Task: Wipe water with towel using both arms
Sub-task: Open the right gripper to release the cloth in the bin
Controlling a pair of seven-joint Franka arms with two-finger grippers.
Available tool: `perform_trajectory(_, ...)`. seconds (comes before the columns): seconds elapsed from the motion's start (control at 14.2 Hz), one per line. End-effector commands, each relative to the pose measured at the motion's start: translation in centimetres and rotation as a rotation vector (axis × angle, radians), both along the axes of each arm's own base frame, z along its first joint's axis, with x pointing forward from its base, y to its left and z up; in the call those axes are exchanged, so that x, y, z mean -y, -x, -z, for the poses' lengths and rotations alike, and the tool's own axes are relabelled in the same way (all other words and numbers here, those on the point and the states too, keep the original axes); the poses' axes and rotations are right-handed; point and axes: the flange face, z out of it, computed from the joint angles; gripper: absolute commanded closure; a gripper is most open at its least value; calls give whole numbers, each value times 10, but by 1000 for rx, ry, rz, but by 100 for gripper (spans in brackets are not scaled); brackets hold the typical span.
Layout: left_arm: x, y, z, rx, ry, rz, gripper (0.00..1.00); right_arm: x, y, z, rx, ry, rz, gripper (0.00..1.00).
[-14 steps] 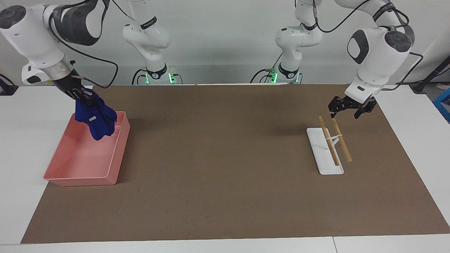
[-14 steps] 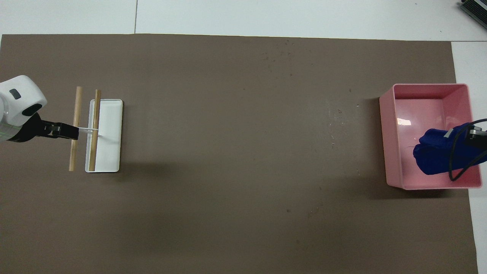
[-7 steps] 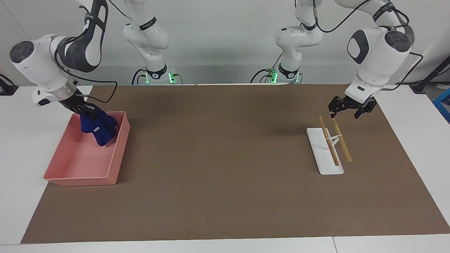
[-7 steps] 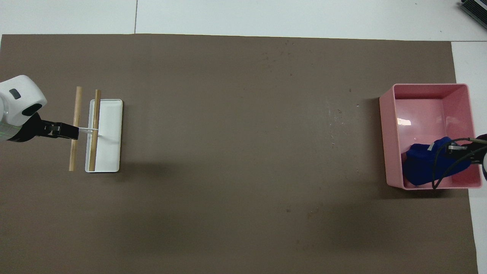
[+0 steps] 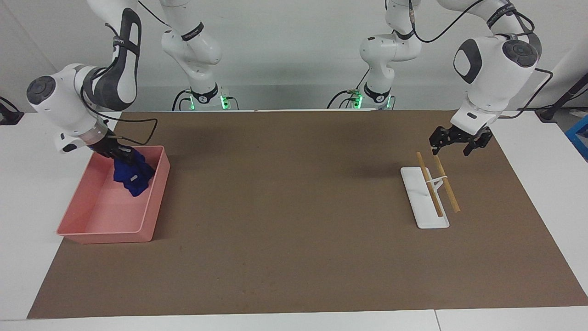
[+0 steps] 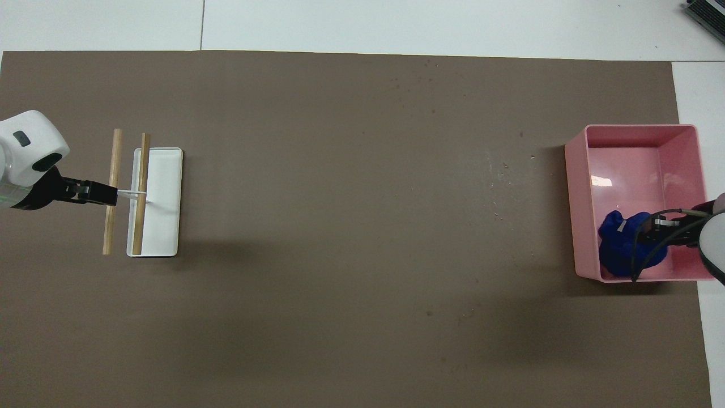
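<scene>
Towel [image 5: 132, 177] is bunched in the robot-side end of the pink bin [image 5: 87, 232] at the right arm's end of the table, and I cannot tell if my right gripper [image 5: 120, 155] grips it. It looks light, limp and easy to pinch anywhere, best at a thick fold by the white tag. My left gripper [image 5: 459, 142] waits, spread, over the 2 sticks [image 5: 438, 184] on the white tray [image 5: 420, 195].

Brown mat [image 5: 294, 220] open across its middle. Pink bin [image 5: 151, 202] at the right arm's end, its walls hemming in the right gripper [image 5: 123, 155] and towel [image 5: 133, 177]. White tray [image 5: 425, 202] with wooden sticks [image 5: 445, 184] under the left gripper [image 5: 457, 146].
</scene>
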Motion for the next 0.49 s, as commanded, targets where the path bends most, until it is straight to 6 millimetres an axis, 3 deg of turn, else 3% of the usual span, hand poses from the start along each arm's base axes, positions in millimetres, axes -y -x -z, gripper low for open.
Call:
perform_trajectory(0.0,4,5,-23,27,16,8,0,-18,-8,-32,25,19,-53,13)
perform_trajectory(0.28,4,10,-50,15,17,7,0,-59,-25,-96,72,39,-63,2)
perform_trajectory(0.42,4,10,-67,13,17,6,0,-83,-27,-126,102,45,-71,2)
